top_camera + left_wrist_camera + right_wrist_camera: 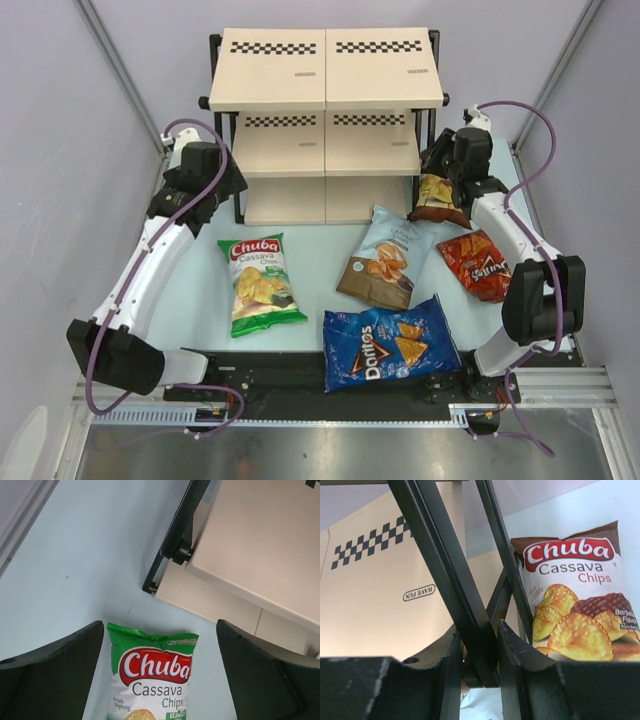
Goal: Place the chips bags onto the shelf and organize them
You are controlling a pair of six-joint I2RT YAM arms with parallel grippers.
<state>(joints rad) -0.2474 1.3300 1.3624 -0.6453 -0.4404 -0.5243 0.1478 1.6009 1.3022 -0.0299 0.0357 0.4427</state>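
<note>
A robotics lab cell: plain grey panels [60, 150] box in a pale blue desk [320, 255], white-and-black robot arms [150, 260] bolted to a slotted aluminium rail [560, 385] at 6 o'clock, checker-marked black-framed beige shelf [280, 75] at 12 o'clock.

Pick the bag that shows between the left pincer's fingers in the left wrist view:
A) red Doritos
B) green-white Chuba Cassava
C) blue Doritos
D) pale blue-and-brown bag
B: the green-white Chuba Cassava bag lies below the open left pincer, and its red Chuba logo is readable in the gap.
</note>
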